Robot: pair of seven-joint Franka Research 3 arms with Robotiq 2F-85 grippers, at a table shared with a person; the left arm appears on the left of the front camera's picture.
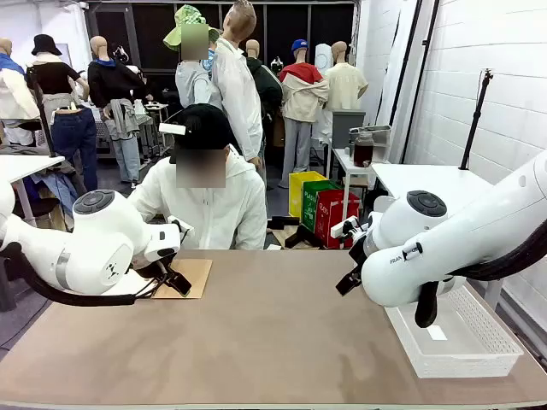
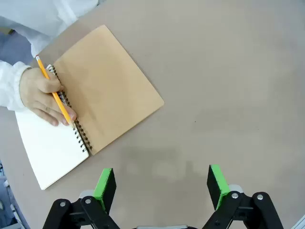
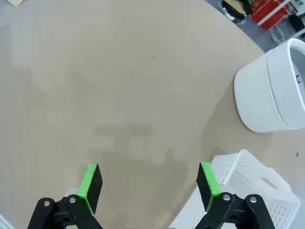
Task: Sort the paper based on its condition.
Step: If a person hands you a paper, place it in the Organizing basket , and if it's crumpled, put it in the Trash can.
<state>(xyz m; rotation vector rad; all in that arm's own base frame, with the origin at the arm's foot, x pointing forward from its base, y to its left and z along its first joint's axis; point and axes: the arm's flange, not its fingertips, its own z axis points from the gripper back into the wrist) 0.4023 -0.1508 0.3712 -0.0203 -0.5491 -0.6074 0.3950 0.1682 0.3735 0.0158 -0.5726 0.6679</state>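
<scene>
**tabletop_tim:** Where's this at?

**gripfan:** Going big to small: tan table point(image 1: 273, 342), white perforated plastic basket point(image 1: 466, 366) by the right arm, and a spiral-bound notebook with a brown card cover point(image 2: 107, 86) lying open at the far left. The paper point(image 2: 47, 148) is a white page bound in it. The person's hand point(image 2: 40, 95) sits at the binding, holding a yellow pencil point(image 2: 55, 95).

**tabletop_tim:** Claws?

**gripfan:** Left gripper point(image 2: 162, 183) and right gripper point(image 3: 148, 183) are both spread wide, holding nothing, above bare table. I'd say sorting hasn't started yet. The next move needs a sheet freed, then a pinch on its edge.
</scene>
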